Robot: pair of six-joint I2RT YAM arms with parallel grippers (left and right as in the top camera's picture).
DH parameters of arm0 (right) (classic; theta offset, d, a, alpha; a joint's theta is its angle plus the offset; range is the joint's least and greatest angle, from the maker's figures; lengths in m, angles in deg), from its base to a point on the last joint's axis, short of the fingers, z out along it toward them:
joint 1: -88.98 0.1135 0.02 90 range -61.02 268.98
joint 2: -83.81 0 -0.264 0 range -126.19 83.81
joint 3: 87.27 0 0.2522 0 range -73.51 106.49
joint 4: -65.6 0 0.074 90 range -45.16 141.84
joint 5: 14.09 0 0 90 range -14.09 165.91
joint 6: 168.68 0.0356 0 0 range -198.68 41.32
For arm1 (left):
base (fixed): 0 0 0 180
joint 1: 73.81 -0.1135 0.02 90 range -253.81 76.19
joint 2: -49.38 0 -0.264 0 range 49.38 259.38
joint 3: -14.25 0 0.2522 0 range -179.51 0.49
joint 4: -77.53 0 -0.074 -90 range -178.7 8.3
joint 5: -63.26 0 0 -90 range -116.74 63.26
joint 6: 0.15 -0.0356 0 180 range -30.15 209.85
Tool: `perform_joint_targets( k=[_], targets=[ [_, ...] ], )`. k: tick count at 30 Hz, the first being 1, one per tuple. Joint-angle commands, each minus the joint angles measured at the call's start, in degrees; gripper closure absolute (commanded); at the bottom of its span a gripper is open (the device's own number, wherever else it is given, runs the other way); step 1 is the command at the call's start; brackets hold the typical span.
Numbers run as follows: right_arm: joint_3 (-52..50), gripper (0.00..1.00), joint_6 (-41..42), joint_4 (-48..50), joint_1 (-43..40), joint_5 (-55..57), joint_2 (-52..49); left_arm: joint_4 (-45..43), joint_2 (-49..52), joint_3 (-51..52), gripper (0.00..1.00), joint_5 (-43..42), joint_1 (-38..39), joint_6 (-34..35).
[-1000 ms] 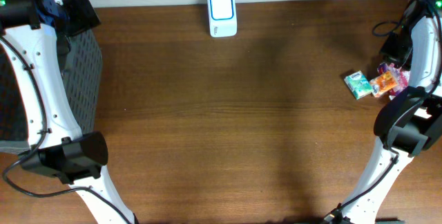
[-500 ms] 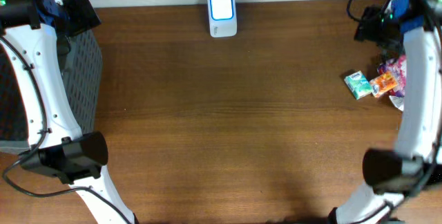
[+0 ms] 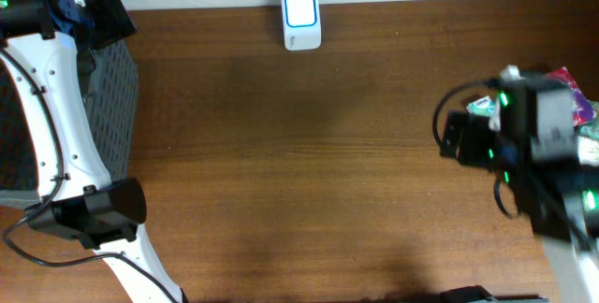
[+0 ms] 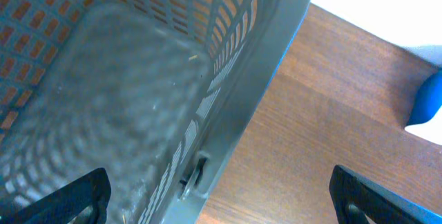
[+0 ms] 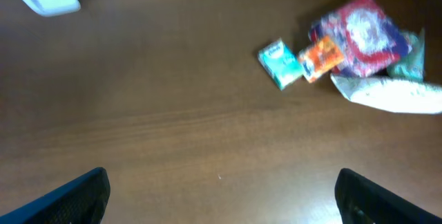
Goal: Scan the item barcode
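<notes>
Wooden table point(image 3: 281, 153), right gripper point(image 5: 221, 207) swung inward, opened wide

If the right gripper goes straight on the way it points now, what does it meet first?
Most likely the bare wooden table. The teal packet sits off to one side of that line, though depth is hard to judge.

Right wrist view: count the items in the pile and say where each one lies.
5: teal box leftmost, orange packet beside it, red bag upper right, green packet at its right, white packet lower right. Blur may hide more.
</notes>
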Motion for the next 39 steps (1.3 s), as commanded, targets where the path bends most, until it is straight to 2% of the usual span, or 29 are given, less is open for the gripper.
perform_joint_targets(
  k=[1,12,16,22,23,25,29,30,39],
  targets=[
    [-6.43,0.01,-0.31,-0.22,0.35,0.68,5.73,0.0,-0.35,-0.15,0.01,-0.37,-0.24,0.31],
    [-7.23,0.01,-0.57,-2.21,0.35,-0.66,-1.4,0.0,-0.35,-0.15,0.01,-0.37,-0.24,0.31],
    [-9.35,0.01,-0.79,1.33,0.24,-2.12,-0.35,0.0,-0.35,-0.15,0.01,-0.37,-0.24,0.31],
    [-26.08,0.01,-0.79,15.19,0.17,-2.4,12.35,0.0,-0.35,-0.15,0.01,-0.39,-0.24,0.31],
    [-31.17,0.01,-2.51,19.78,0.13,-3.76,15.98,0.0,-0.35,-0.15,0.01,-0.37,-0.24,0.31],
    [-40.76,0.01,-11.69,30.64,0.13,-8.83,22.34,0.0,-0.35,-0.15,0.01,-0.37,-0.24,0.31],
    [-56.11,0.01,-12.68,47.01,0.11,-8.79,34.25,0.0,-0.35,-0.15,0.01,-0.37,-0.24,0.31],
    [-59.21,0.01,-12.63,48.59,-1.27,-9.97,38.8,0.0,-0.33,-0.15,0.01,-0.37,-0.24,0.31],
    [-69.46,0.01,-12.66,52.0,-6.58,-13.09,53.88,0.0,-0.35,-0.15,0.01,-0.37,-0.24,0.31]
  ],
)
